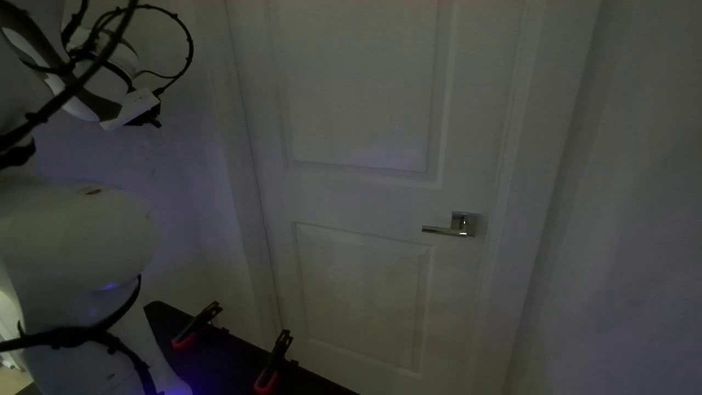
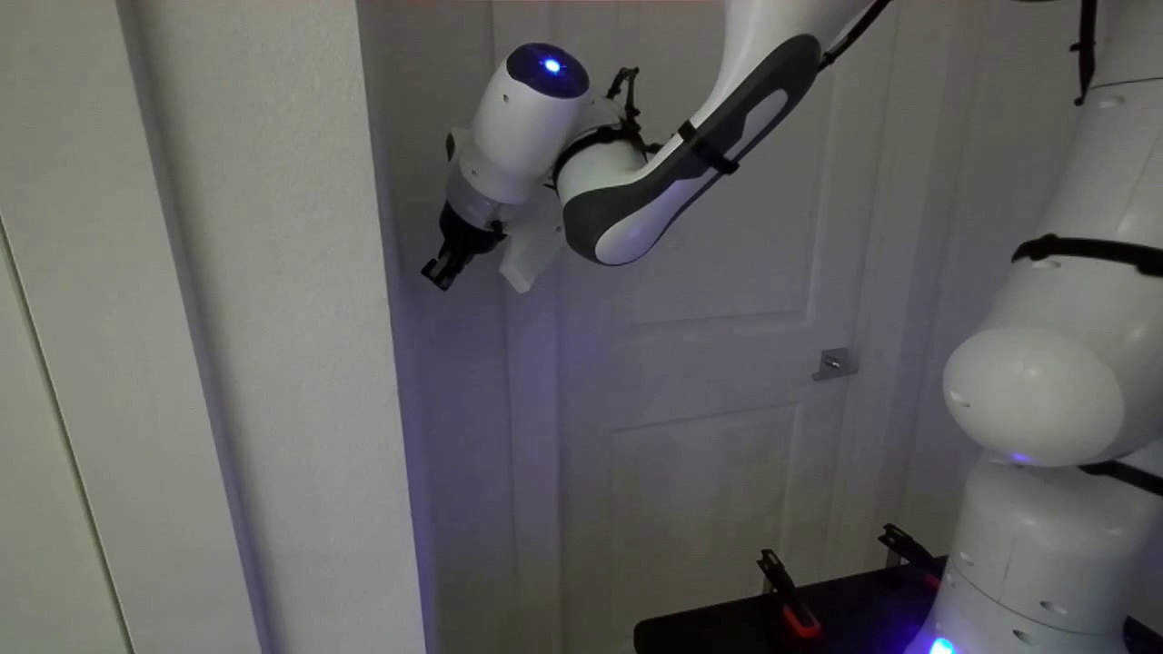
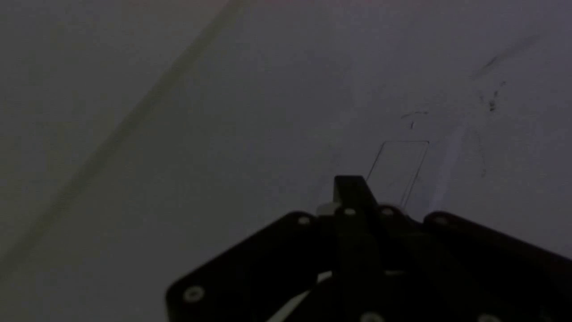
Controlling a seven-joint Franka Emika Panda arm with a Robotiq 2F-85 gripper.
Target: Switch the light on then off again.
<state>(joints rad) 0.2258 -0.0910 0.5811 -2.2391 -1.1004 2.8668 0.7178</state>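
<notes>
Fingers (image 3: 351, 192) pressed together, nothing held, masking the lower left of the switch (image 3: 399, 165) in wrist view; dim, depth unclear, so I could overpress or slip off.

- In both exterior views, no text, label, brand, number or sign can be read.
- On the arm (image 2: 654, 193), no lettering can be made out.
- In the dark wrist view, the marks (image 3: 492, 105) on the wall (image 3: 277, 112) form no readable characters.
</notes>
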